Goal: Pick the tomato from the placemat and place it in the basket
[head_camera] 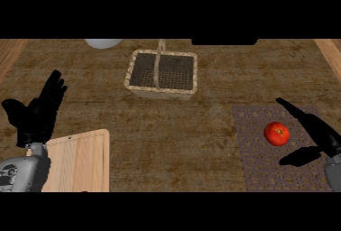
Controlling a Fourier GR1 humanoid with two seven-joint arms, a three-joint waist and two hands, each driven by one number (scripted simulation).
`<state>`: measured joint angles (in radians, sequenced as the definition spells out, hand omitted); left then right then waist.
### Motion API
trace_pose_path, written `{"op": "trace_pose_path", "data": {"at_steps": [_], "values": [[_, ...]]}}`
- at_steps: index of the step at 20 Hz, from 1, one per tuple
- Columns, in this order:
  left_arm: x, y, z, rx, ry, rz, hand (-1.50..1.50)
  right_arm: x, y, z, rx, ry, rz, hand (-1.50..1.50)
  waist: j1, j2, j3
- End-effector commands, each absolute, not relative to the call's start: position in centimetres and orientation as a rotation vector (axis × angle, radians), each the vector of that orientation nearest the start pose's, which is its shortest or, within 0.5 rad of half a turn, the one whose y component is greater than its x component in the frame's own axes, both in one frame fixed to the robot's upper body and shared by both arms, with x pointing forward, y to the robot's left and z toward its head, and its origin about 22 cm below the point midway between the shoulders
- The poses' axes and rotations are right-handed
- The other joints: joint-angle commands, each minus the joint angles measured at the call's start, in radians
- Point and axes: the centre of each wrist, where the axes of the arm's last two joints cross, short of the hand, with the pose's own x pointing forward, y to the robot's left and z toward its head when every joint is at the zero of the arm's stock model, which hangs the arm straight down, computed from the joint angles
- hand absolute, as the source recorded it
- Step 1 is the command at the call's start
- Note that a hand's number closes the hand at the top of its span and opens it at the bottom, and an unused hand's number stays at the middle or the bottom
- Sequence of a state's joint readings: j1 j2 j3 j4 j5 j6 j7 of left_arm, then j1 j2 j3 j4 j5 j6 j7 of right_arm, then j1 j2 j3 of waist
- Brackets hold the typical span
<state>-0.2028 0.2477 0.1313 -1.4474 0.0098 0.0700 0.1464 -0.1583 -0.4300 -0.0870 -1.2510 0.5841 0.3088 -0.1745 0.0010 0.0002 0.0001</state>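
A red tomato (277, 134) lies on a dark placemat (256, 171). The right hand (318, 135) is just beside it, fingers spread, grasping nothing: the approach step. Next it must close round the tomato, then carry it to the basket (163, 92). The left hand (36, 115) rests open at the left.

Red tomato (277, 134), brown speckled placemat (260, 171), tan woven basket (162, 92)

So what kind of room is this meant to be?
Probably a kitchen counter: a wooden cutting board, a tomato on a placemat, and a wicker basket sit on a wood-grain top.
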Motion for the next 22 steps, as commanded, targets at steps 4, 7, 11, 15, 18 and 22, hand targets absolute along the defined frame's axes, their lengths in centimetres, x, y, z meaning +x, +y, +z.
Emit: {"op": "trace_pose_path", "data": {"at_steps": [4, 7, 11, 15, 18, 22], "values": [[29.6, 29.1, 4.8, 0.325, -1.519, -0.031, 0.0, 29.6, -36.3, 2.8, -0.501, -1.268, 0.958, -1.5, 0.0, 0.0, 0.0], [29.8, 29.4, 3.0, 0.294, -1.519, -0.02, 0.0, 30.2, -35.6, -0.2, -0.484, -1.248, 0.979, -1.5, 0.002, 0.001, 0.0], [29.5, 29.5, 5.6, 0.294, -1.514, -0.035, 0.0, 28.8, -33.0, -0.7, -0.499, -1.243, 0.957, -1.5, -0.002, -0.001, 0.0], [27.8, 29.7, 3.5, 0.285, -1.529, -0.034, 0.0, 31.3, -35.1, -0.8, -0.478, -1.207, 1.002, -1.5, 0.005, 0.0, 0.0], [29.0, 28.3, 4.8, 0.289, -1.519, -0.021, 0.0, 29.7, -34.7, -1.3, -0.405, -1.201, 1.083, 1.5, 0.001, 0.0, 0.0], [28.0, 29.6, 4.8, 0.276, -1.496, -0.013, 0.0, 28.2, -35.7, -2.8, -0.394, -1.196, 1.194, 1.5, 0.004, 0.0, 0.0]]}}
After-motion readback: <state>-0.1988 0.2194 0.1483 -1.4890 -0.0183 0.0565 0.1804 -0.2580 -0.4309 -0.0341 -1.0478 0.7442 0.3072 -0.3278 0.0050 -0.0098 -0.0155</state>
